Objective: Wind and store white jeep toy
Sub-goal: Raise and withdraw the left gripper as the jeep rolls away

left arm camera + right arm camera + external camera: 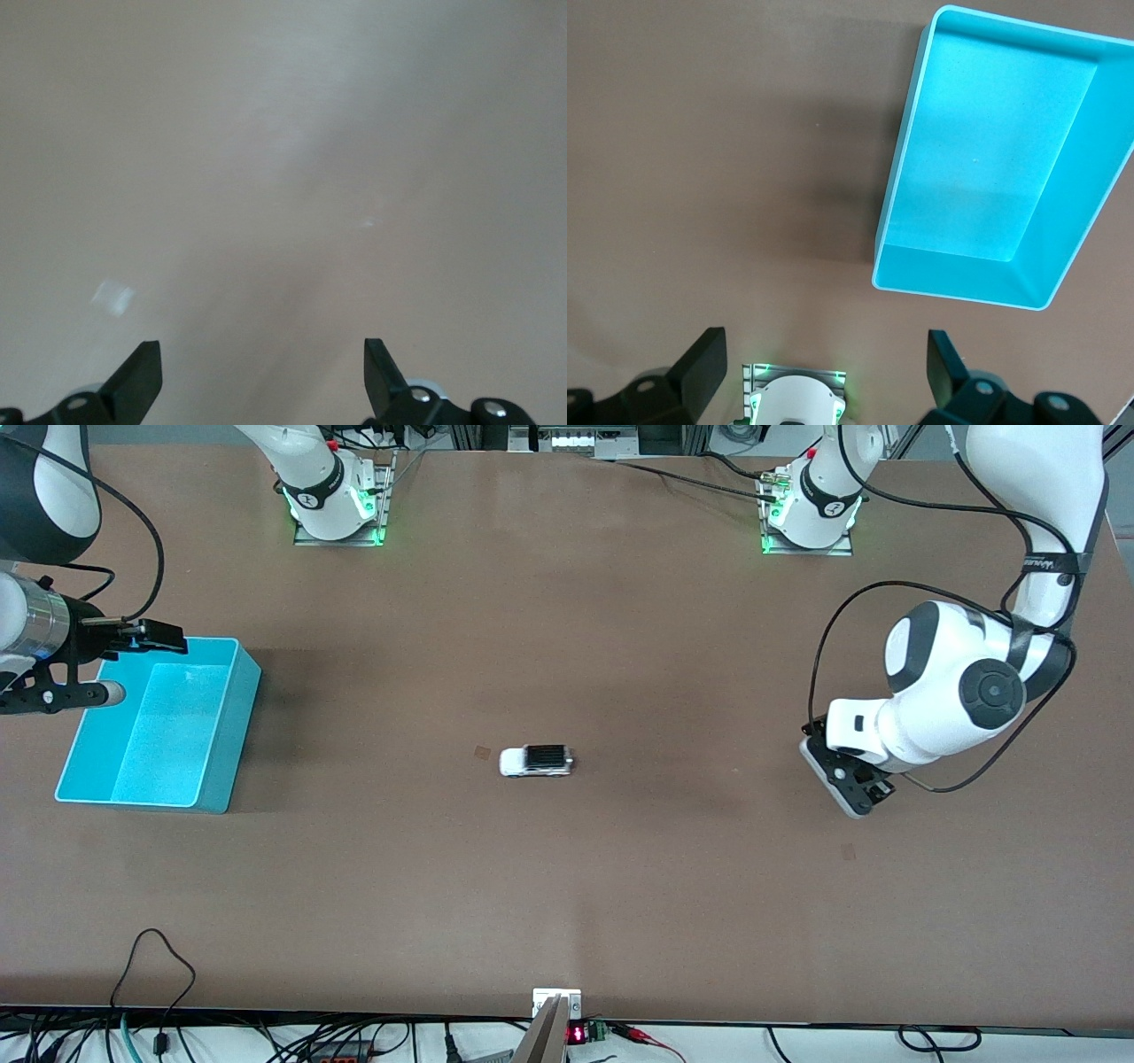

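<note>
The white jeep toy (536, 761) stands on its wheels near the middle of the brown table, black roof panel up, with nothing touching it. It shows in neither wrist view. My left gripper (856, 790) hangs well above the table toward the left arm's end, well apart from the jeep; in the left wrist view (263, 363) it is open and empty over bare table. My right gripper (99, 669) is up over the cyan bin (226, 717) at the right arm's end. In the right wrist view (827, 354) it is open and empty.
The cyan bin (897, 190) has nothing in it. The right arm's base (337, 505) and the left arm's base (811, 514) stand along the table edge farthest from the front camera. Cables and a small device (556, 1005) lie at the nearest edge.
</note>
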`<state>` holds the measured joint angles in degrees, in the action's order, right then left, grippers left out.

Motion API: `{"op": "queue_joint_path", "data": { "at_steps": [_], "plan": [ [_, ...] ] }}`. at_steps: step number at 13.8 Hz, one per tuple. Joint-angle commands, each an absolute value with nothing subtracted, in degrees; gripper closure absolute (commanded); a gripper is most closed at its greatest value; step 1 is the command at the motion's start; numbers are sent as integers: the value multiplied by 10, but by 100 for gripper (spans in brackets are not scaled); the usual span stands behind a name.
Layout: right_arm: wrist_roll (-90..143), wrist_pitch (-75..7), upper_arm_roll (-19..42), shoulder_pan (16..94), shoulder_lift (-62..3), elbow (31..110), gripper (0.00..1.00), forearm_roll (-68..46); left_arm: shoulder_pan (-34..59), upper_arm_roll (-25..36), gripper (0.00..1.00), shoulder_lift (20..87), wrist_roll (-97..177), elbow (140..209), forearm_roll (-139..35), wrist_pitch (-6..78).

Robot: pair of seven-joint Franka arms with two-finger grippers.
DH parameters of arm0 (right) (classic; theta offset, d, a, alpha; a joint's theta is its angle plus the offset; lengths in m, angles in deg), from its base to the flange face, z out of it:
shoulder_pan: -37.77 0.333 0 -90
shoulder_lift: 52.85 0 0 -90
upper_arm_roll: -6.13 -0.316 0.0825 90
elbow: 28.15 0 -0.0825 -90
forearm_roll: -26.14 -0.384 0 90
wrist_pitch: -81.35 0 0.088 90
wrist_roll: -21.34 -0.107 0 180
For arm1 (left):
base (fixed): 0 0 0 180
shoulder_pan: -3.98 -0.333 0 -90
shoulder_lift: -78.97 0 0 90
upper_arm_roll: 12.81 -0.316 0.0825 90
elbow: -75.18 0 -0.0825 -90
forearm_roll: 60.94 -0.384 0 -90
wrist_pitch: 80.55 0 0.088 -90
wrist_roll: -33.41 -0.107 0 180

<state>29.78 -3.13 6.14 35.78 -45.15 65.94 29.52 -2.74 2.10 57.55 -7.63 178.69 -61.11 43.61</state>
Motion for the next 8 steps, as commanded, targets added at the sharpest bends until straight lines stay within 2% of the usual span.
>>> {"op": "queue_joint_path", "data": {
  "at_steps": [1, 5, 8],
  "plan": [
    [291, -23, 60, 366, -453, 655, 0, 299, -17, -17, 0, 599, 4, 1784, -598, 426],
    [298, -24, 60, 370, -445, 661, 0, 293, -5, -51, 0, 626, 104, 1781, -594, 422],
    [300, -29, 60, 369, -444, 661, 0, 277, -1, -79, 0, 633, 113, 1751, -579, 398]
  ]
}}
